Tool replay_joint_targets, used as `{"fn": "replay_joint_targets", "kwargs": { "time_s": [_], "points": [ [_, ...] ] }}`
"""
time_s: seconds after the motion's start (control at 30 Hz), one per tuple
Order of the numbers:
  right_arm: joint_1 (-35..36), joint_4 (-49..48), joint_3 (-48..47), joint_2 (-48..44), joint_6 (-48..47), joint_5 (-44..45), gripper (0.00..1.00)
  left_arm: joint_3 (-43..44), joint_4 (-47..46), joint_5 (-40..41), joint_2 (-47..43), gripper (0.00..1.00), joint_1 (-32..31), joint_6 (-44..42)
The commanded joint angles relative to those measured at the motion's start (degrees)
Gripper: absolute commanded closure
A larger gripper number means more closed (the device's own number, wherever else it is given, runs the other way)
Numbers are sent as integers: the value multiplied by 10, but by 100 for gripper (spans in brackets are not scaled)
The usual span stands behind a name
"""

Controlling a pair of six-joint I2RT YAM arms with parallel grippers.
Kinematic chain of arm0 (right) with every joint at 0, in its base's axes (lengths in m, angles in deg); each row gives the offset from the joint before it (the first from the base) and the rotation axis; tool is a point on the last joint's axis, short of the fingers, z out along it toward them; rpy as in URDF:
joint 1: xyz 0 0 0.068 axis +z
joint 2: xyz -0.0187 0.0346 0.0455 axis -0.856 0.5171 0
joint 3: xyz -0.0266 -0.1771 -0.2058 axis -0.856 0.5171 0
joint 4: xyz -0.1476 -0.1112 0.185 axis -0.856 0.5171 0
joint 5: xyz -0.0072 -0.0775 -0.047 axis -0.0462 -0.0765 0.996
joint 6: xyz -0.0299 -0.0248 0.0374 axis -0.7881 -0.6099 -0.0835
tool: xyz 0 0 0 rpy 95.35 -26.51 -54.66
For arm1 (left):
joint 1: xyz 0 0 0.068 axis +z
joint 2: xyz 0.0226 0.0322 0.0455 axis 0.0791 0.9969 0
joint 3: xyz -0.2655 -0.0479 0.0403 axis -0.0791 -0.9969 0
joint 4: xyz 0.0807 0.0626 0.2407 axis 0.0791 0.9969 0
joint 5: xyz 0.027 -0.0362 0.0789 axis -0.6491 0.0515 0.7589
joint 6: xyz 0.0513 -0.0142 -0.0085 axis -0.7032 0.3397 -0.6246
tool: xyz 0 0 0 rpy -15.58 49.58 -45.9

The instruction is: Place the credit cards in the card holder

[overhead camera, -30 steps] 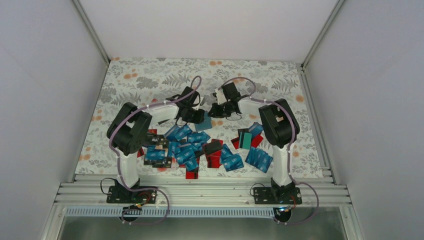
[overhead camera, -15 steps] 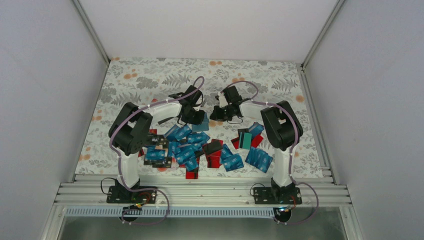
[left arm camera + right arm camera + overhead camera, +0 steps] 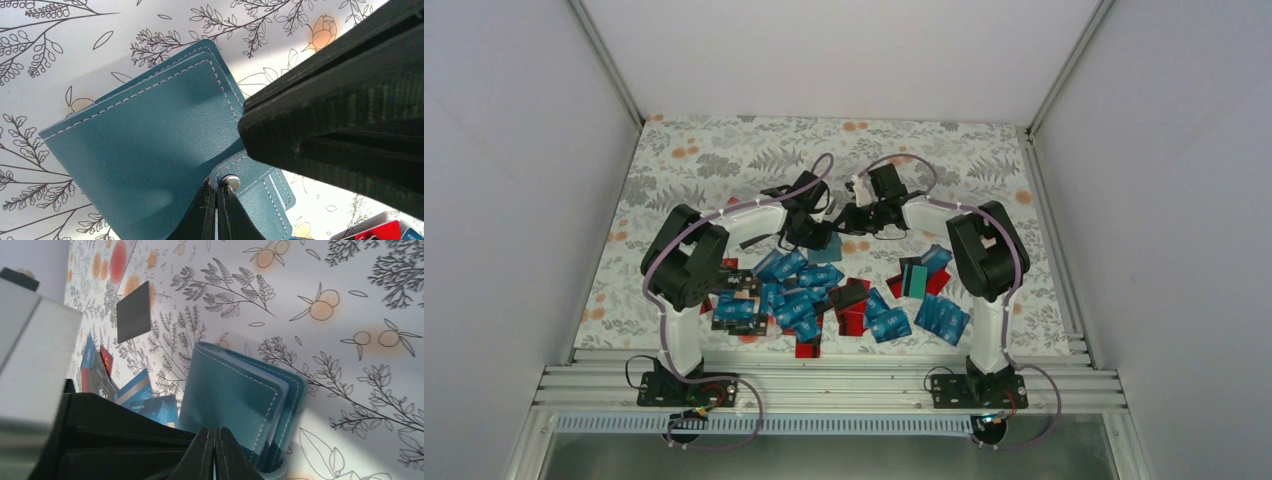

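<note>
The card holder (image 3: 828, 247) is a teal-blue folded wallet lying flat on the flowered cloth; it fills the left wrist view (image 3: 150, 150). My left gripper (image 3: 216, 186) is shut, and its tips rest against the rounded end of the holder's snap tab (image 3: 227, 181). Whether the tab is pinched does not show. My right gripper (image 3: 215, 432) is shut with nothing in it, just above the holder's (image 3: 240, 395) cover. In the top view the two grippers, left (image 3: 812, 236) and right (image 3: 850, 221), meet over the holder. The credit cards (image 3: 799, 300) lie heaped nearer the arms.
More blue cards (image 3: 941, 315) and a teal-green one (image 3: 914, 280) lie near the right arm. A dark card (image 3: 134, 312) lies apart. The right arm's black housing (image 3: 345, 115) crowds the left wrist view. White walls enclose the cloth; a rail (image 3: 824, 380) runs along the near edge.
Both grippers have shifted only slightly at the card holder, the right one a little farther back. The holder has shifted a little to the left; the cards lie where they were.
</note>
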Motion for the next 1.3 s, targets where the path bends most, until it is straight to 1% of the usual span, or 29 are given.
{"fn": "replay_joint_targets", "kwargs": {
  "time_s": [0.0,0.07,0.27,0.33,0.5,0.63,0.83,1.27],
  "points": [
    [5,-22,-8,-5,-2,-31,96,-23,46,16,20,98,0,-10],
    [5,-31,-7,3,0,-50,96,-23,44,15,19,98,1,-10],
    [6,-54,-2,64,10,-83,96,-21,44,13,19,98,0,-8],
    [6,-52,-5,80,9,-70,95,-17,49,13,20,98,0,-8],
    [6,-1,-19,111,6,16,95,5,80,19,22,98,-2,3],
    [6,11,-14,117,5,39,96,31,104,16,17,98,-6,15],
    [6,15,-13,121,3,46,96,71,136,27,16,98,-14,22],
    [6,15,-10,122,1,46,96,102,143,57,37,98,-17,31]
  ]
}}
